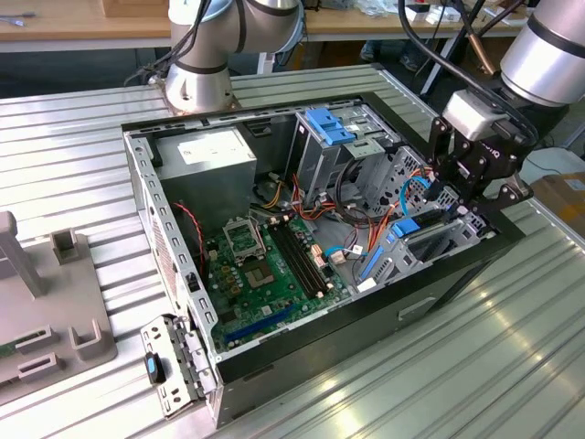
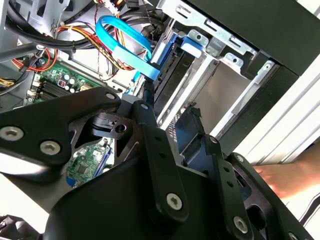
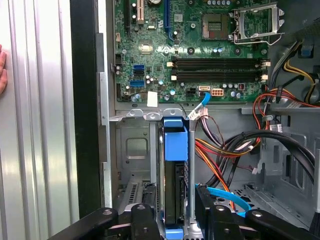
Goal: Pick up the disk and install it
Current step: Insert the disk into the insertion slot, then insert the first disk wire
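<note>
Installation step: disk (image 3: 175, 150) stands in its bay (image 3: 135, 150), lower centre in the first wrist view; gripper (image 3: 175, 200) straddles it, fingers apart. Seating likely needs a straight push.

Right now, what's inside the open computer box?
A green circuit board, coloured wires and the disk with blue rails, standing in its slot. The gripper hangs over that corner, so what lies beneath it is hidden.

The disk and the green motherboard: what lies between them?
In the first wrist view, a grey metal bay edge and a white connector lie between the disk and the motherboard.
</note>
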`<state>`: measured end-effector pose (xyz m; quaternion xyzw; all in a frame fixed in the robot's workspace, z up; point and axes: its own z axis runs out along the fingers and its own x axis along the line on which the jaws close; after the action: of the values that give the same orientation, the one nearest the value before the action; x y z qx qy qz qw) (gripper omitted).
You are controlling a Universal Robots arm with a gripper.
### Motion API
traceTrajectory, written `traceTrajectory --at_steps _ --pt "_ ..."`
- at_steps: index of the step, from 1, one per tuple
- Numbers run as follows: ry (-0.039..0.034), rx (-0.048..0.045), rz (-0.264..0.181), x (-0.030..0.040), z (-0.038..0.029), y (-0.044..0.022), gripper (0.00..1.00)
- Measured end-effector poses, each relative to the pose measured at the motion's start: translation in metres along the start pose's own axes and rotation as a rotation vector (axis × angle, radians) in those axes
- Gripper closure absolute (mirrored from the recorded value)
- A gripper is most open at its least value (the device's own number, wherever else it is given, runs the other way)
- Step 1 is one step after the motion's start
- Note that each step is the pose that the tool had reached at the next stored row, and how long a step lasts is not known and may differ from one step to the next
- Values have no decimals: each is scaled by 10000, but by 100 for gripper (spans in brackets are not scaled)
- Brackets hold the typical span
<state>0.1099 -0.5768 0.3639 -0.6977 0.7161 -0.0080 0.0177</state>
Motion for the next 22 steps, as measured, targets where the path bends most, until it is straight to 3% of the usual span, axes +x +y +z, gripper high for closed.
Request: traceTrajectory --at_steps 4,11,22 --pt "1 0 10 1 -2 -1 56" --pt "0 0 17 -20 -65 -3 56" --pt "2 -1 19 -43 -65 -37 56"
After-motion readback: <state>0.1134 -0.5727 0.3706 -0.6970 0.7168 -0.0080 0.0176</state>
